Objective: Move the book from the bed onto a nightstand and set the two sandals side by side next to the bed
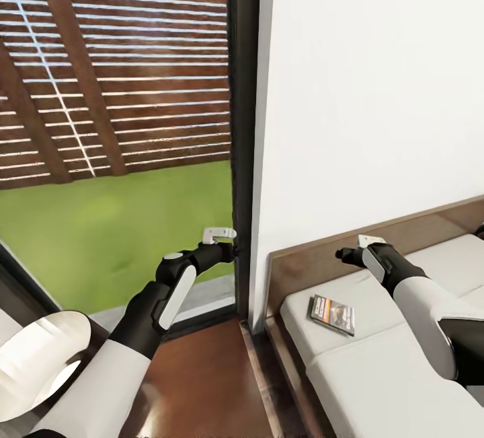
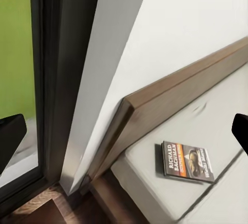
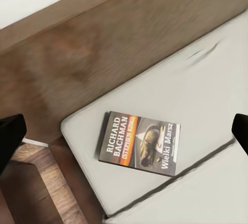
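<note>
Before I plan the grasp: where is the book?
The book lies flat on the bed's mattress near its corner by the headboard, right of centre in the head view, below the right gripper.

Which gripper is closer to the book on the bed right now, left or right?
Right. The right gripper hovers over the mattress near the headboard, just beyond the book. The left gripper is off the bed's side, by the window frame.
</note>
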